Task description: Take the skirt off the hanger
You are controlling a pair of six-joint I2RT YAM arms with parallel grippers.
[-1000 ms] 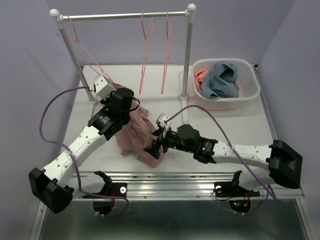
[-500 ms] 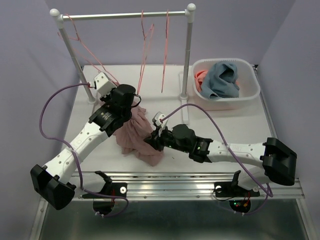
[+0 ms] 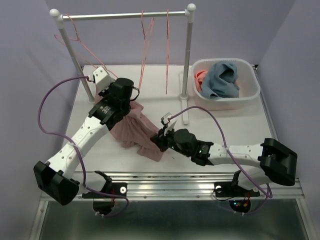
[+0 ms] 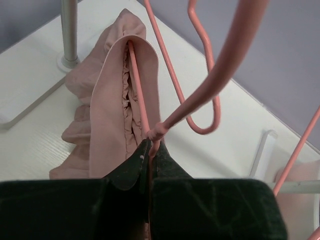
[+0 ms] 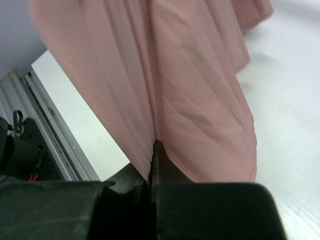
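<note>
White table carries the pink skirt, a basket and a rack

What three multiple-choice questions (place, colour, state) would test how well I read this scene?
1. Where is the basket? A front left; B back right; C on the rail.
2. What colour is the skirt? A pink; B blue; C green.
3. What is the right pincer doing? A hanging open; B shut on the basket; C shut on the skirt.
Answers: 1 B, it sits far right in the top view; 2 A, the cloth is pale pink; 3 C, it pinches a fold of skirt.
</note>
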